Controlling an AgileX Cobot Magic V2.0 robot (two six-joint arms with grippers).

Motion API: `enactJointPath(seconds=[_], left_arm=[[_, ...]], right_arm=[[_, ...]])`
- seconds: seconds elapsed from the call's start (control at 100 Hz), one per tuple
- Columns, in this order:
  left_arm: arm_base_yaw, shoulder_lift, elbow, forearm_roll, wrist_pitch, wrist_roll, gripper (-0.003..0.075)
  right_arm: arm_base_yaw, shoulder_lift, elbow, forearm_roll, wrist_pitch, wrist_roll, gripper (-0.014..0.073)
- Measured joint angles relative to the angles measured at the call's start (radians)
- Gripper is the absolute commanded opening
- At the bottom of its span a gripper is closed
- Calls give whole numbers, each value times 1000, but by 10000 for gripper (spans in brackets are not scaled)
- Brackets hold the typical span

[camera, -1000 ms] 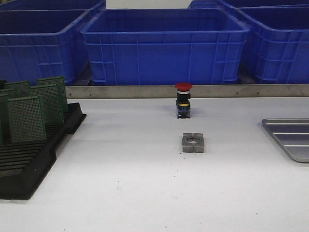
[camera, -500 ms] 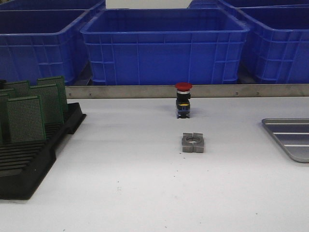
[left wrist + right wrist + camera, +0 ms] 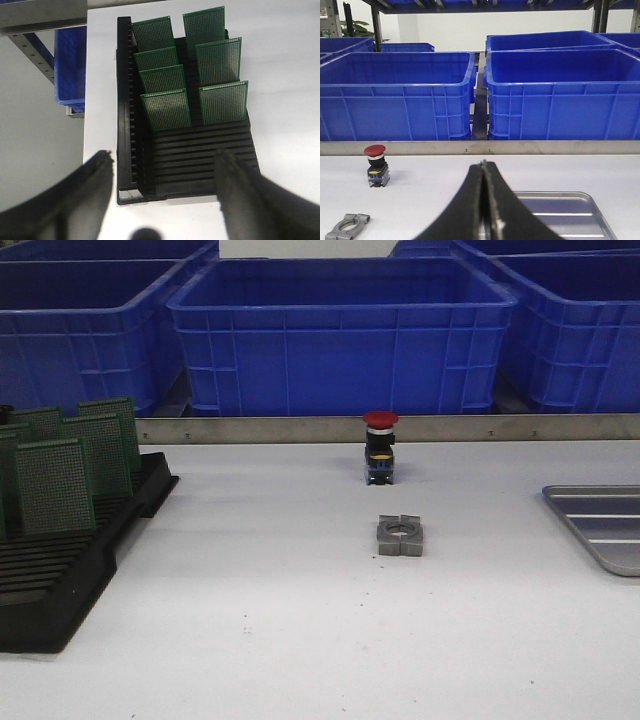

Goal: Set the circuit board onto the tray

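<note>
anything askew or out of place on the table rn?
Nothing damaged or spilled. The circuit boards stand upright in the black rack, and the tray lies flat and empty at the table's right edge. Only strays: a red pushbutton switch and a grey metal clamp loose mid-table, unrelated to the job.

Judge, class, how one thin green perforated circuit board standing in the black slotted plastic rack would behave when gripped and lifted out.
The thin green perforated circuit board stands flat and unbowed, so it is probably stiff. It looks thin, so likely light. Held upright only by the black slotted plastic rack, it would probably tip over if stood on edge elsewhere.
</note>
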Motion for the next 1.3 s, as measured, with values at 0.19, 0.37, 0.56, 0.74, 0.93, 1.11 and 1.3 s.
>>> enactJointPath(seconds=[0.19, 0.37, 0.56, 0.74, 0.93, 1.11, 1.3], left_arm=[[0, 0, 0, -31, -13, 0, 548], [0, 49, -64, -51, -19, 80, 548], [0, 222, -270, -150, 109, 316, 548], [0, 431, -447, -284, 279, 631, 548], [0, 606, -548, -336, 337, 911, 548], [0, 703, -552, -352, 341, 1096, 548], [-2, 762, -555, -363, 341, 1202, 548]], right_arm=[[0, 0, 0, 0, 0, 0, -68], [0, 0, 0, 0, 0, 0, -68], [0, 0, 0, 0, 0, 0, -68], [0, 0, 0, 0, 0, 0, -68], [0, 0, 0, 0, 0, 0, -68], [0, 0, 0, 0, 0, 0, -68], [0, 0, 0, 0, 0, 0, -68]])
